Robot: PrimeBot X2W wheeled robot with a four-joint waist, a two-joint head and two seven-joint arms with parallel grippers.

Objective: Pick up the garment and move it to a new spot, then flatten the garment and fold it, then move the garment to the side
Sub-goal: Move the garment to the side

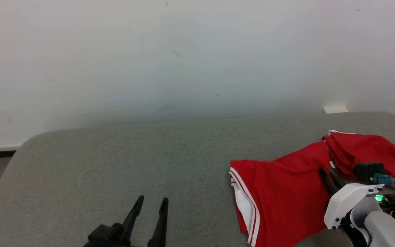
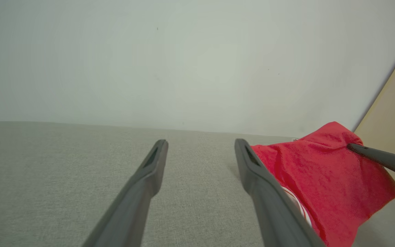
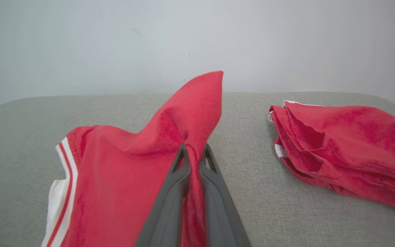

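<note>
Head view: a red garment (image 1: pixel 279 195) with white-and-red striped trim lies on the right half of a gray fabric-covered surface (image 1: pixel 149 154). Its striped hem faces the middle of the surface and a white lining shows at that edge.

The right gripper (image 1: pixel 326 171) has the garment's far right portion pinched between its two dark fingers. In the right wrist view, the right gripper (image 3: pixel 194 147) is closed tight on a fold of the garment (image 3: pixel 115 171), and the cloth stands above the fingertips in a pointed peak. The rest of the garment slopes down to the surface on that view's left.

A second red bundle (image 1: pixel 362 151) sits crumpled beyond the gripper near the surface's far right corner. The right wrist view shows this bundle (image 3: pixel 341 144) apart from the garment, with a strip of bare gray between them.

The left gripper (image 1: pixel 153 198) shows at the lower left of the head view, over bare surface and well apart from the garment. In the left wrist view, the left gripper (image 2: pixel 201 142) has its fingers spread wide and holds nothing. There the garment (image 2: pixel 321 178) appears just beyond that view's right-hand finger. A pale wall (image 1: pixel 183 51) rises behind the surface.
</note>
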